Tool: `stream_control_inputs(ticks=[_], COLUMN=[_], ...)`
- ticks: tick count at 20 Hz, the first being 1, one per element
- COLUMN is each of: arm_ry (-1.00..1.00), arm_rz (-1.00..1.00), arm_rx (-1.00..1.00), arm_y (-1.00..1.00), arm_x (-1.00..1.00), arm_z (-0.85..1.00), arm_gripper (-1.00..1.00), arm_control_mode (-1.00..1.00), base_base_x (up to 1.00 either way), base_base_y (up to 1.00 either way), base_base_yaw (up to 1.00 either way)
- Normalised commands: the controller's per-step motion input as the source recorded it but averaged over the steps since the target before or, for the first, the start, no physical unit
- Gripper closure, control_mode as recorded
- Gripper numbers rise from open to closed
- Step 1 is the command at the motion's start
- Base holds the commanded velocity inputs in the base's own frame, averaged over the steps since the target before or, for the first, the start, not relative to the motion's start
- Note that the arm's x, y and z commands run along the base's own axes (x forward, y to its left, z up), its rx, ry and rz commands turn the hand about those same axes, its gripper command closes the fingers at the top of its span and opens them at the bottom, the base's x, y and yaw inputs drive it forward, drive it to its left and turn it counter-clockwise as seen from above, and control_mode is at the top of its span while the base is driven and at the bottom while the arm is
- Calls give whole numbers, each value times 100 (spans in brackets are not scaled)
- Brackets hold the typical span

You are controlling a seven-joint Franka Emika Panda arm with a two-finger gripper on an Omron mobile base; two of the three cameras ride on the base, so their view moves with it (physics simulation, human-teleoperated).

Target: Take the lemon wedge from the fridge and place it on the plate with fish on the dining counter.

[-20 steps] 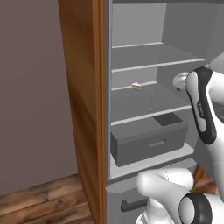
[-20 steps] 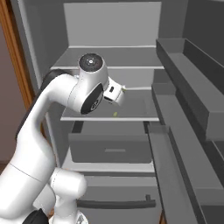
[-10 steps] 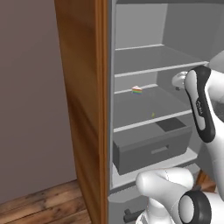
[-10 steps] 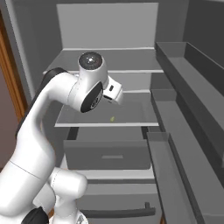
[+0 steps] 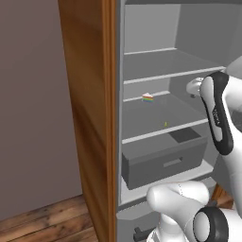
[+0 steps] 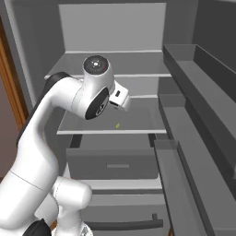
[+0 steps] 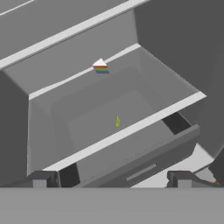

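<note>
Left base view: the fridge (image 5: 156, 118) is seen open, its wooden side panel (image 5: 90, 118) at the left. A layered cake slice (image 5: 148, 97) is seen at the rear of the middle shelf (image 5: 163, 127), ahead of the end effector and toward the panel side. The lemon wedge, a tiny yellow speck (image 5: 165, 124), is seen nearer the shelf's front edge. The forearm is raised at the fridge mouth; the fingers are hidden by it.

Right base view: the wrist is held before the middle shelf, above the grey drawer (image 6: 110, 163). The speck (image 6: 117, 125) is seen just below and ahead of the wrist. Door bins (image 6: 193, 115) are close on the right side of the arm. The cake slice is blocked by the arm here.

Hand view: the end effector (image 7: 111, 178) is held wide open, fingers (image 7: 43, 179) well apart, nothing gripped. The cake slice is seen ahead and above, against the shelf's back wall; the speck (image 7: 117, 121) lies between it and the fingers.

Risks, judged:
- The wedge is far smaller than the finger gap, so it could be missed or pushed toward the back wall if the approach is off-centre.
- The cake slice could be mistaken for the target.
- The shelf above could be struck by the wrist during a deep reach.
- The door bins could be clipped by the elbow on withdrawal.
</note>
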Motion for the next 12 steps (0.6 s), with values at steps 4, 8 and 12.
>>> stream_control_inputs(ticks=[4,8,12], arm_ry=[0,0,3], arm_rz=[0,0,0], arm_rx=[0,0,-4], arm_y=[0,0,1], arm_x=[0,0,24], arm_z=[0,0,-18], arm_gripper=[-100,-100,-100], arm_control_mode=[100,100,-100], base_base_x=[60,54,23], base_base_y=[0,0,0], base_base_yaw=[0,0,0])
